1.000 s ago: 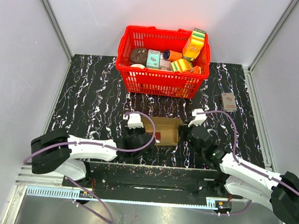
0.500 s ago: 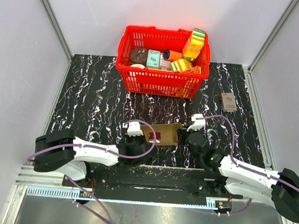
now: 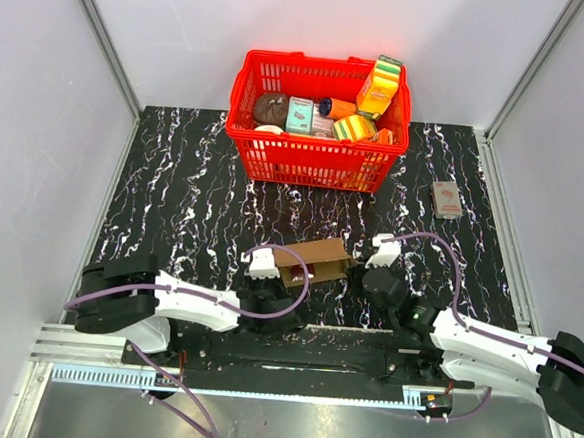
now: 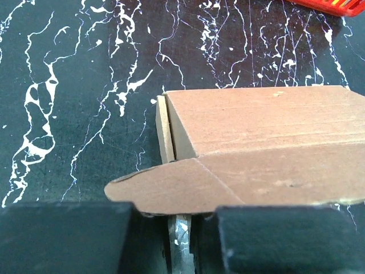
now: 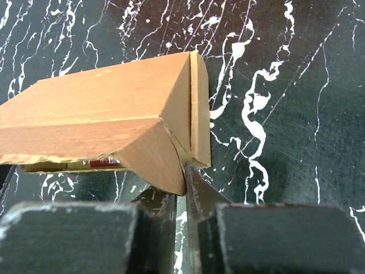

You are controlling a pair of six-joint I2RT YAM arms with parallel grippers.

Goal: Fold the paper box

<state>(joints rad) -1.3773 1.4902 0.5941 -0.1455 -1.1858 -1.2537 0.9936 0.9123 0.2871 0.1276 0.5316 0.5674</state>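
Since a second ago the paper box (image 3: pixel 312 260) has stayed in about the same place, with its lid (image 4: pixel 256 114) lowered. The lid should be pressed down evenly and the tabs tucked inside. The box is brown corrugated card, and one rounded tab (image 4: pixel 148 191) is protruding. The left gripper (image 4: pixel 180 228) and right gripper (image 5: pixel 185 177) are being kept at its ends, jaws seemingly pressed together.

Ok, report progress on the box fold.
Done: the box is formed, with its walls up and the lid tilted partway down. In hand: left jaws and right jaws each seem to pinch one end of it. Left: the front gapes open, so the lid needs pressing shut and tucking.
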